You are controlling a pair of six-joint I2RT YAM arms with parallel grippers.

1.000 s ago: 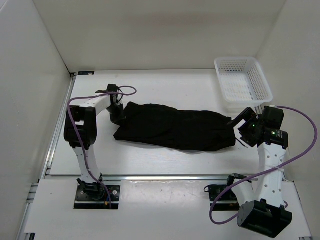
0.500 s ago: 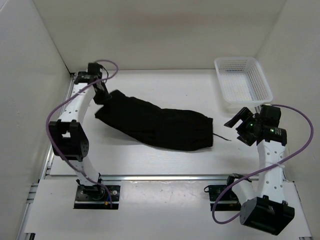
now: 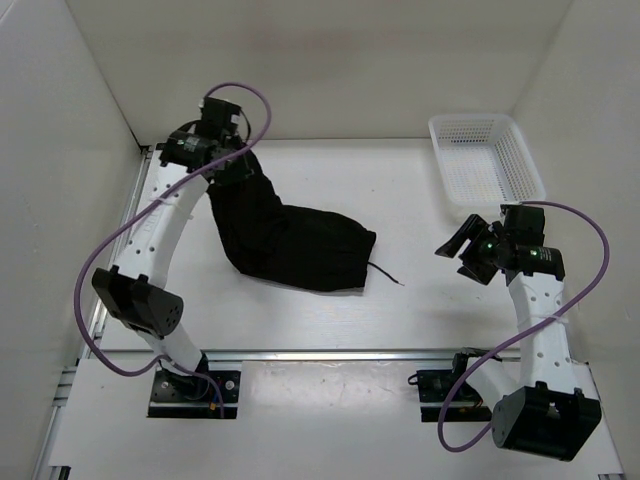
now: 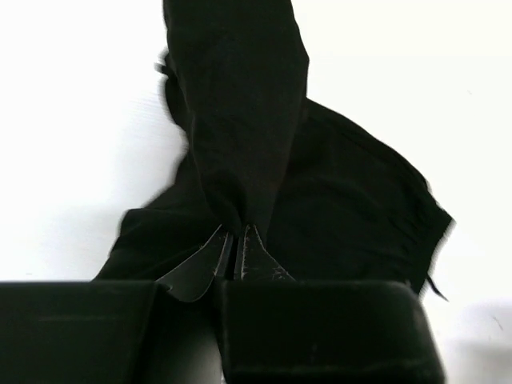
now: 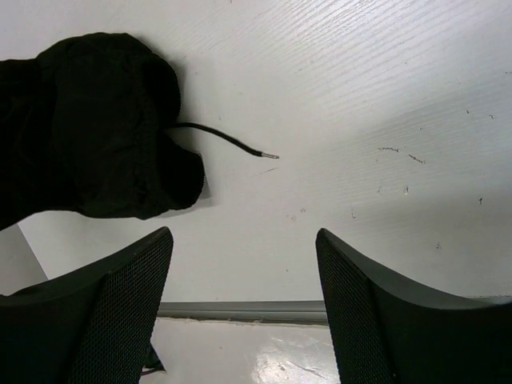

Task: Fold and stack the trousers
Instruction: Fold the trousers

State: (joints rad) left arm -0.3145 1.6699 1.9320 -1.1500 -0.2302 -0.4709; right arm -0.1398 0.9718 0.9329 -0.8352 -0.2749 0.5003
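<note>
The left fingers (image 4: pixel 200 268) are clenched on a fold of the trousers (image 3: pixel 290 245). In the left wrist view the black fabric rises from between the two finger tips and spreads out beyond them. In the top view the gripped end is held up at the far-left part of the counter (image 3: pixel 420 190). The rest of the garment drapes down from it and lies bunched on the left half of the counter, with its free end near the centre.

The right fingers (image 5: pixel 104 312) are released, standing apart with nothing between them. They hover over bare counter, well apart from the trousers. In the right wrist view the free end of the garment lies beyond and to the left of the finger tips. A thin drawstring (image 5: pixel 228 140) trails from it onto the counter. A white basket (image 3: pixel 487 165) stands at the far-right corner.

One second ago the trousers lay stretched across the counter, with the right end just beside the right fingers. The left arm has since swung toward the far-left corner and dragged the garment leftward, leaving it shorter and more bunched.
</note>
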